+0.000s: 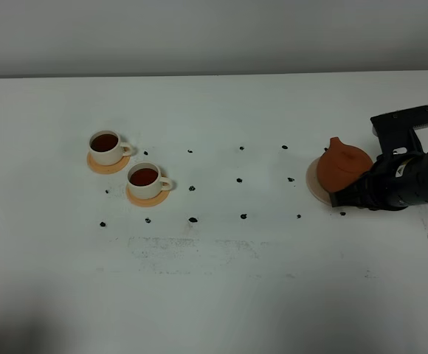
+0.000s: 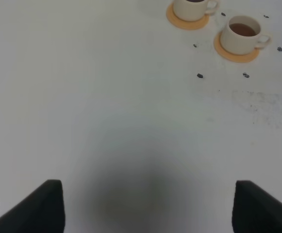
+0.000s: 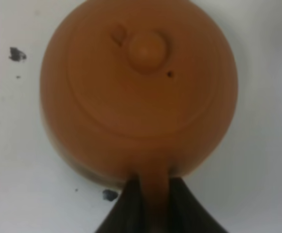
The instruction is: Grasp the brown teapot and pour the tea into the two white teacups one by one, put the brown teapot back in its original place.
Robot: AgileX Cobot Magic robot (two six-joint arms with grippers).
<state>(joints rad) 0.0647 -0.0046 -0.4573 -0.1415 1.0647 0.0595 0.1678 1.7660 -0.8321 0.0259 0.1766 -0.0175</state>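
Observation:
The brown teapot (image 1: 342, 168) is at the right, over the cream saucer (image 1: 312, 184); I cannot tell whether it rests on the saucer. My right gripper (image 1: 349, 195) is shut on the teapot's handle. The right wrist view shows the teapot (image 3: 141, 92) from above, with the handle pinched between the dark fingers (image 3: 124, 208). The two white teacups (image 1: 105, 145) (image 1: 145, 179) stand at the left on orange coasters, both holding dark tea. They also show in the left wrist view (image 2: 192, 7) (image 2: 241, 35). My left gripper (image 2: 148, 199) is open and empty above bare table.
Small black marks (image 1: 192, 219) dot the white table (image 1: 221, 295) in a loose grid between the cups and the teapot. Orange coasters (image 1: 103, 165) (image 1: 142, 198) lie under the cups. The right arm's black body (image 1: 413, 177) extends to the right edge.

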